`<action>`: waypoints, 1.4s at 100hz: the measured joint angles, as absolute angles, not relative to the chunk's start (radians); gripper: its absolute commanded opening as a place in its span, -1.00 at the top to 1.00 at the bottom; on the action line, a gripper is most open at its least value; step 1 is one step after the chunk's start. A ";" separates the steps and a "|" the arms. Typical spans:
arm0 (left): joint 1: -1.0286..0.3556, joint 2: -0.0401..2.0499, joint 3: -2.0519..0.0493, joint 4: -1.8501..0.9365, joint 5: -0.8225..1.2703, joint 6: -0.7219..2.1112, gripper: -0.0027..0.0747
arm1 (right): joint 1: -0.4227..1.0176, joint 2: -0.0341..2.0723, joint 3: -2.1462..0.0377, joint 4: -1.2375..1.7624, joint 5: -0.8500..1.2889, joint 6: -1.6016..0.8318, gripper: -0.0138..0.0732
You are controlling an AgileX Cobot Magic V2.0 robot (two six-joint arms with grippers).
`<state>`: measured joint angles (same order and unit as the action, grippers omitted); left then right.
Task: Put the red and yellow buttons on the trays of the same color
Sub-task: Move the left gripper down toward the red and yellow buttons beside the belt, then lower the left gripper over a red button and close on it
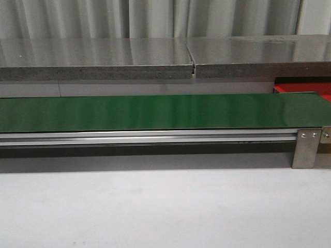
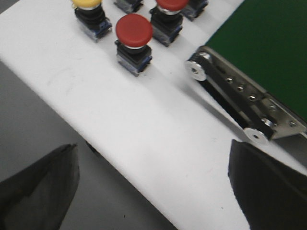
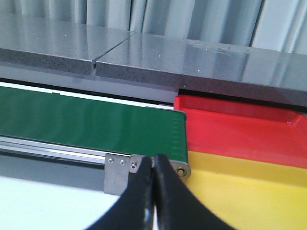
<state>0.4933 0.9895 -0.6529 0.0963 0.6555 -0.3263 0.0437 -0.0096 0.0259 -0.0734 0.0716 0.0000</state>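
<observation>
red button, yellow button (dark bodies), green belt, red tray, yellow tray.

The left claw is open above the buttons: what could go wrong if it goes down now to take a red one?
1. The buttons stand close together: beside the red button are a yellow button and a second red button, so the open left claw might knock a neighbour over.
2. The red tray and yellow tray touch, so a careless drop might land in the wrong one.
</observation>
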 measured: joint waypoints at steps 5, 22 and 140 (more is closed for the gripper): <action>0.518 1.029 -0.653 0.094 0.647 -0.326 -0.67 | 0.044 -0.010 0.026 -0.073 0.072 0.000 0.82; 0.570 1.183 -0.680 0.093 0.608 -0.326 -0.67 | 0.044 -0.010 0.026 -0.073 0.072 -0.006 0.82; 0.586 1.687 -0.999 0.093 0.470 -0.326 -0.67 | 0.044 -0.010 0.026 -0.073 0.072 0.000 0.82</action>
